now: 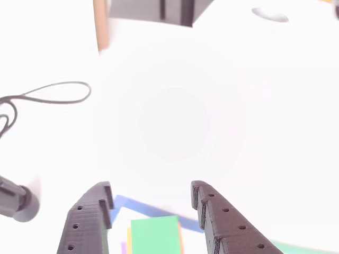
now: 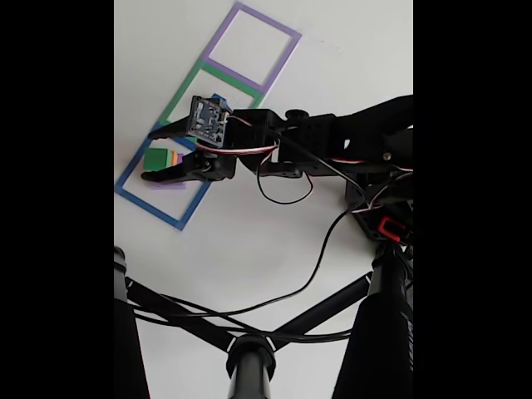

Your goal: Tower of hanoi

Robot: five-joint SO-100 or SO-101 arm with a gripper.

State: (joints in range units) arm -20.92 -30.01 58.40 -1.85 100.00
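A: How did the tower look?

B: A stack of matte blocks; the green cube [image 1: 155, 234] sat on top, an orange edge [image 1: 180, 238] and a sliver of purple [image 1: 124, 247] peeked out beneath it in the other view; in the fixed view the green cube [image 2: 155, 159] stood inside the blue square outline [image 2: 150, 202] at about nine o'clock on the tabletop [image 2: 249, 241].

A: And the hand?

B: The hand [image 1: 151, 198] hung spread wide, one finger on either side of the stack, touching nothing I could see.

A: Anything around it?

B: A loose black cable [image 1: 50, 95] at ten o'clock; green [image 2: 187, 83] and purple [image 2: 270, 50] outlines past the blue one; black tripod legs [image 2: 208, 324] crossed the foreground.

A: What was hard to see?

B: The arm [image 2: 274, 141] covered part of the stack; the other view was washed out and cut the blocks at six o'clock.
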